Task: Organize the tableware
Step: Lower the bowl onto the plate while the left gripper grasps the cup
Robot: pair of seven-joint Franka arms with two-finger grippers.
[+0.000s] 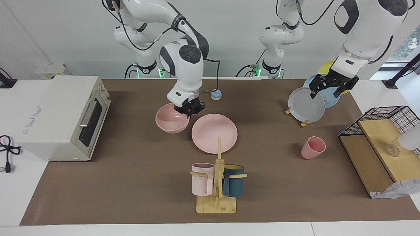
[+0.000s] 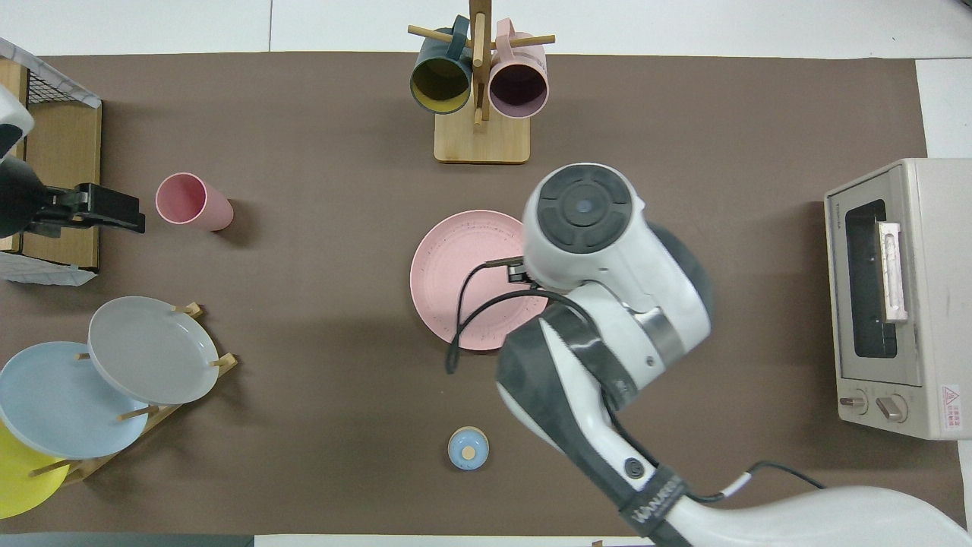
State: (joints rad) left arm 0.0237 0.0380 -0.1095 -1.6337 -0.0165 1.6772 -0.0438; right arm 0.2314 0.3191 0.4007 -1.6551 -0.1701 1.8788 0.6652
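The bowl hangs above mid-desk, toward the robots' edge, just beside the plate, and its plate-side rim looks pinched by the right gripper, fingers nearly shut on it. So the bowl-onto-plate step seems to be what's being done; next, a short carry over the plate would be needed. The left gripper is parked open over the wooden crate's edge, and the cup is left toward the left arm's end.
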